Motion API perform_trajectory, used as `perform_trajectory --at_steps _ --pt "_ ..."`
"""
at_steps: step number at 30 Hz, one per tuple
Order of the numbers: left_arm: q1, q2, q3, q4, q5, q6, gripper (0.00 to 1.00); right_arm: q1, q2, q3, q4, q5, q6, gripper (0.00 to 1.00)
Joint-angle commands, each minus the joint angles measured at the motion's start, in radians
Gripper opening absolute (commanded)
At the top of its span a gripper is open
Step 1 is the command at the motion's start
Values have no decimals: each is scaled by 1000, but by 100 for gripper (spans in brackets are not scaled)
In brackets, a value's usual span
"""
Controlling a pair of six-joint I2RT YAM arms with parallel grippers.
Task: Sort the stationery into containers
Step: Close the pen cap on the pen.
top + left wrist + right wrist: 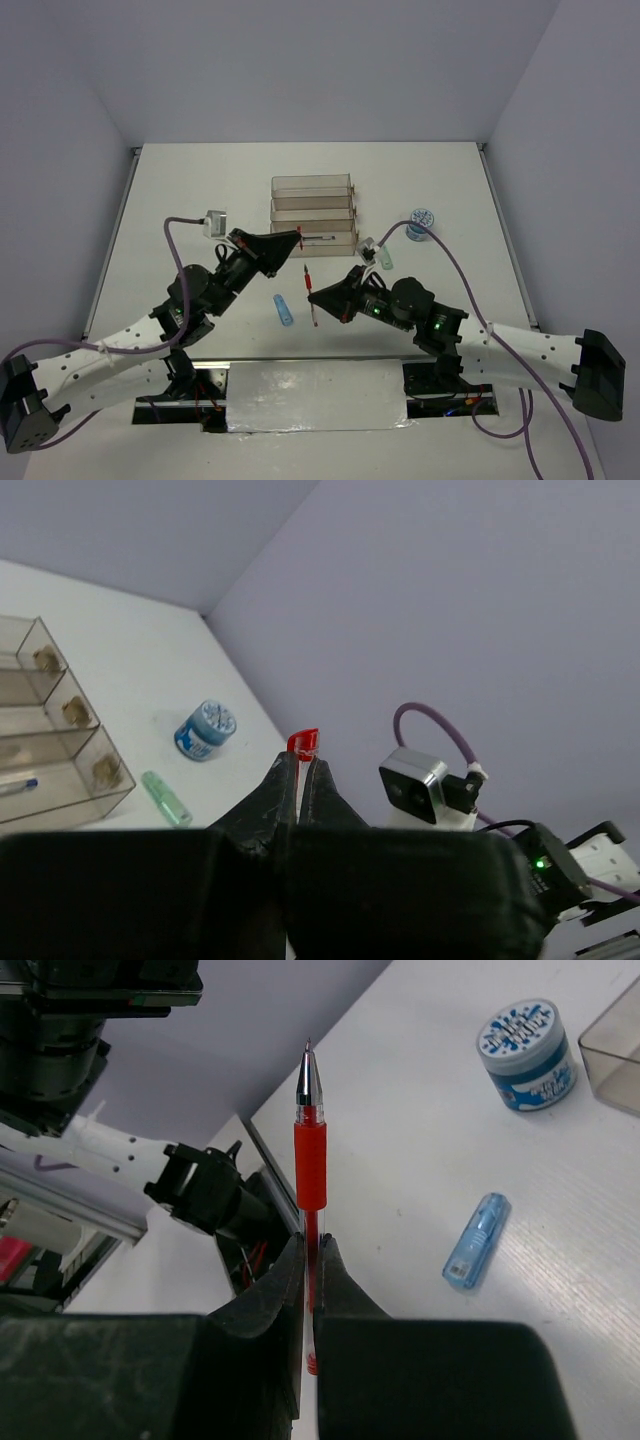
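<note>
Bright, even light (soft shadows), sharp focus.

The left gripper is clamped on a small red piece. Farther off lie a blue-white jar and a green stick, with clear trays to their left.

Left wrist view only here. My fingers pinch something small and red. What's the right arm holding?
Observer: Right gripper is shut on a thin red pen, tip pointing away from its fingers.
Operator: Anything loose I can't see?
Observer: A short blue plastic stick lies on the white table between the arms.
Operator: Where's my gripper relative to the clear plastic rack?
Observer: Left gripper, with its small red piece, is at the left part of the nearest tray.
</note>
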Motion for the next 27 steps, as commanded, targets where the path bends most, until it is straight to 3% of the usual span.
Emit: perform_trajectory --at_steps 1,12,27 --pt "3 -53 -15 151 -34 12 0 25 -2 67 134 53 -23 0" --pt "6 -106 -35 145 3 -18 0 31 36 165 99 18 -132 0" --pt "5 -114 -35 143 32 -20 0 31 88 205 60 37 -150 0"
